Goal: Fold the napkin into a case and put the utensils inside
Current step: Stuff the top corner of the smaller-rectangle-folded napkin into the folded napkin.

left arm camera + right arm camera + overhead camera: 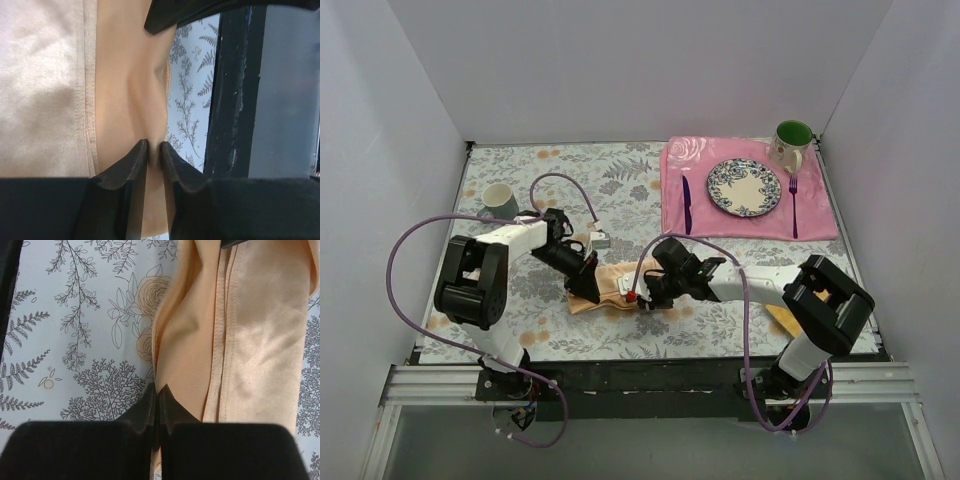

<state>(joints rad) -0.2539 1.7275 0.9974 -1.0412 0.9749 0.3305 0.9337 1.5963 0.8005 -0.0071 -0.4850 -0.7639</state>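
The peach-orange napkin lies folded into a narrow strip near the table's front, between my two grippers. My left gripper is slightly open at its left end; the left wrist view shows the fingers slightly apart at a cloth fold. My right gripper pinches the right end; the right wrist view shows its jaws shut on the cloth edge. The dark purple knife lies on the pink placemat left of the plate. The purple fork lies right of the plate.
The pink floral placemat at the back right holds a patterned plate and a green mug. A grey-green cup stands at the left. The small white piece behind the napkin is part of my left arm. A yellow object lies under the right arm.
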